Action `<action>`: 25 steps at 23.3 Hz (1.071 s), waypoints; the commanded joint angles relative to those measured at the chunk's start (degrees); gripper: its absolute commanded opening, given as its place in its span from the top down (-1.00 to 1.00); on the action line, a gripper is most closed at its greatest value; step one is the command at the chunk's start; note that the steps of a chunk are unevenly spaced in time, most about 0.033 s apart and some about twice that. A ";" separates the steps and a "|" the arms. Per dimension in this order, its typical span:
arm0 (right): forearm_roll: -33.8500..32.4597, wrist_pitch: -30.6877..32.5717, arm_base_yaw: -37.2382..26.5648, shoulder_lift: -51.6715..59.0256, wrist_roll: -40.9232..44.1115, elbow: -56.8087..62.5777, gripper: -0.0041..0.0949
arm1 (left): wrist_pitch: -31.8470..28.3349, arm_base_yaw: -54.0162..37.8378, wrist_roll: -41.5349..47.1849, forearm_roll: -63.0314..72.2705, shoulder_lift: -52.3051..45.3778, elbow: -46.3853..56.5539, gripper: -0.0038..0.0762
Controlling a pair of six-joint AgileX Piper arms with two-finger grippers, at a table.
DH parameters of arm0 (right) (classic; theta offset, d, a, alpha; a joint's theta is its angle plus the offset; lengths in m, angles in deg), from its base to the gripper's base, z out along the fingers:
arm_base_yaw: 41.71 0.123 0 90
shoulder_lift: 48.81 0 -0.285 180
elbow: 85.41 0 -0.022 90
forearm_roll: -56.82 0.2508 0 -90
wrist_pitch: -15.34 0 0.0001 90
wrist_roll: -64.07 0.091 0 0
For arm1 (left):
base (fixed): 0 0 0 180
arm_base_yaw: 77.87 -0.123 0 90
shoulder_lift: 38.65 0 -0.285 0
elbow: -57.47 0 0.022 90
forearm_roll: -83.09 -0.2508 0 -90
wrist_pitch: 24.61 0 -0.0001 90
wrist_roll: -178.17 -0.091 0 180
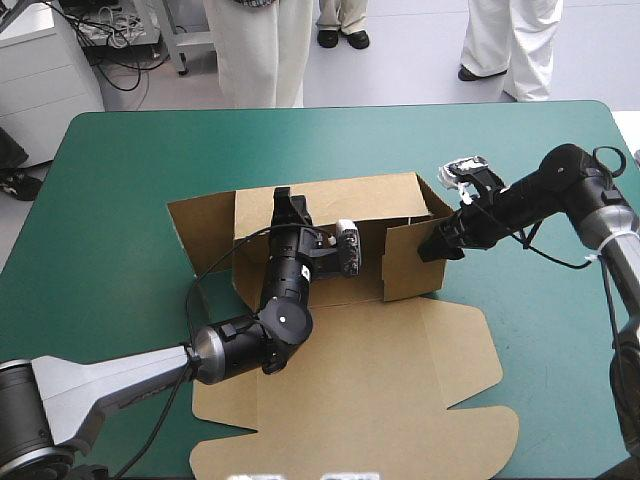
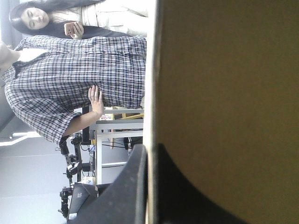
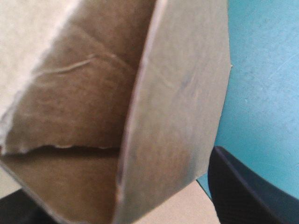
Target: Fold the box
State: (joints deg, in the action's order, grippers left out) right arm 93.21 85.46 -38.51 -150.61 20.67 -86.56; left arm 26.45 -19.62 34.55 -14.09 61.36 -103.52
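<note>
The brown box (image 1: 350,370) lies in the middle of the table. Its far wall (image 1: 340,200) and right side wall (image 1: 410,262) are raised, and its lid is flat toward the near edge. My left gripper (image 1: 290,203) reaches up from inside the box to the far wall's top edge. In the left wrist view the left gripper (image 2: 150,150) is shut on that wall's board (image 2: 224,93). My right gripper (image 1: 432,245) is at the right side wall. In the right wrist view the right gripper (image 3: 117,186) stands open astride that wall (image 3: 173,121).
A side flap (image 1: 200,235) stands out at an angle at the box's left end. The teal-green cover (image 1: 110,190) shows to the left, right and far side of the box. The flat lid reaches almost to the near table edge.
</note>
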 commanded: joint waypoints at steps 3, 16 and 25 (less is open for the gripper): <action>2.44 -2.39 3.80 2.71 -1.77 -1.30 -0.24 | 1.68 0.55 0.60 -5.58 -2.62 -1.28 0.98; -0.58 -20.11 9.18 8.46 1.80 8.01 -0.21 | 2.25 0.55 0.60 -5.58 -2.62 -1.28 0.98; -0.55 -47.32 17.19 13.03 6.20 20.81 -0.21 | 1.99 0.55 0.60 -5.58 -2.62 -1.28 0.98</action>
State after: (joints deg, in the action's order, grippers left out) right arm 91.32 44.63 -22.62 -139.55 25.64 -65.36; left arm 27.18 -19.62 34.50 -13.83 61.36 -103.52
